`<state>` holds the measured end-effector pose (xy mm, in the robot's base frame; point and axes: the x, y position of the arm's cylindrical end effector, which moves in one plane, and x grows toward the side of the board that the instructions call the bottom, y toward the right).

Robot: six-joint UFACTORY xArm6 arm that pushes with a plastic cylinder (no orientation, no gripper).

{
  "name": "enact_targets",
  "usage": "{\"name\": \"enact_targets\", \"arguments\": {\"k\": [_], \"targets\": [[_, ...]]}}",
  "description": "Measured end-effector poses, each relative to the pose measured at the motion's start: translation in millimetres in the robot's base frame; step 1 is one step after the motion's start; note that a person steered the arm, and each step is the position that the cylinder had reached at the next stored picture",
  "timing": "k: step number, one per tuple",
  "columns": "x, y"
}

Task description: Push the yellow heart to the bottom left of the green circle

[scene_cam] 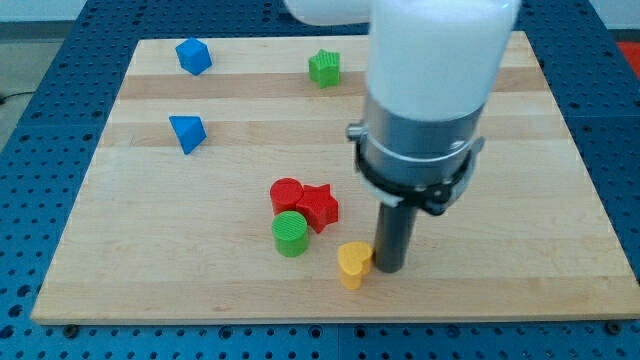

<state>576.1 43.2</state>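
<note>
A pale wooden board [130, 280] with a lighter stripe near the view's top lies on a blue perforated bench [30, 120]. A blue block [193, 56] of unclear shape, perhaps a cube, sits near its top-left corner, with a blue triangle [187, 132] below it. A green star-like block [324, 68] lies at top centre. Near the middle, a red cylinder [285, 194] touches a red star [319, 206], and the green circle [290, 234] sits just below them. The yellow heart [353, 264] lies to the lower right of the circle.
</note>
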Motion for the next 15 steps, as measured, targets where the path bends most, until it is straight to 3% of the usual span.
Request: {"name": "enact_targets", "arguments": {"k": [1, 3, 4, 5, 7, 9, 11, 13, 15], "targets": [[12, -36], [10, -163], [9, -172], [40, -117], [5, -93], [1, -151], [-47, -120], [-46, -165], [-52, -172]]}}
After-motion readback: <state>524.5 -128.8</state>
